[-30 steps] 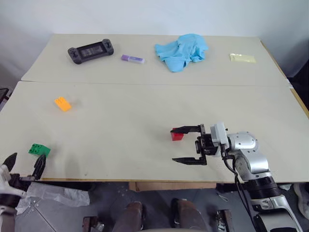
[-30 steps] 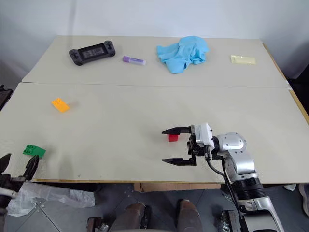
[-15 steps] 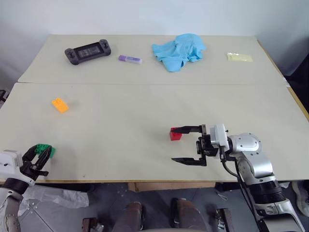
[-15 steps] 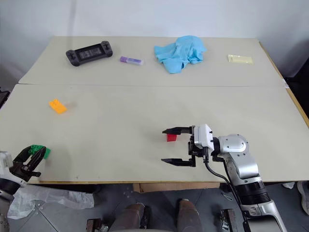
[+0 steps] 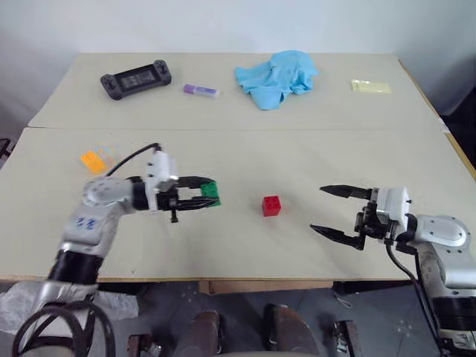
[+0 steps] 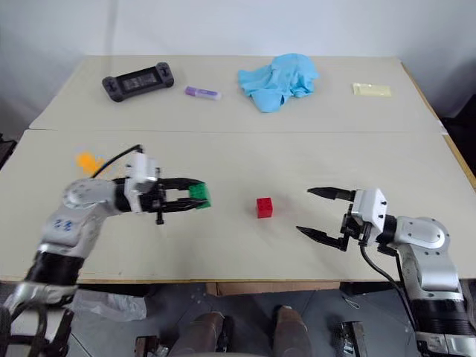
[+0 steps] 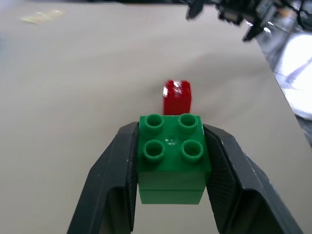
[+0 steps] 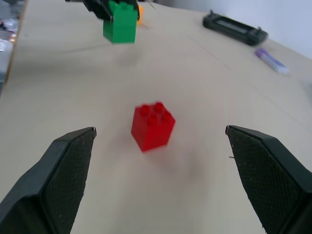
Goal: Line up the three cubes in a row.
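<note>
Left eye view gives you the whole table, so read it from left to right. On the far left the orange cube [image 5: 94, 160] lies alone on the table [image 5: 245, 160], partly behind the left arm, and it is well apart from the other two cubes.

Next comes the left gripper [image 5: 204, 197]. Its two black fingers [image 7: 113, 185] are pinched on the sides of the green cube [image 5: 210, 194], studs up, and in the right wrist view this cube seems to hang a little above the table, not resting on it. It is near the red cube [image 5: 271, 206] but not beside it.

The red cube stands free in the middle of the near table, touching nothing. To the right of it, the right gripper [image 5: 341, 212] has its fingers spread wide and holds nothing; it points toward the red cube from some way off.

So, by my judgement, you are about at the middle of the task. The red cube looks like the anchor of the row. The green one is in hand and not yet set down next to it. The orange one is untouched; you must fetch it and place it in line with the other two.
</note>
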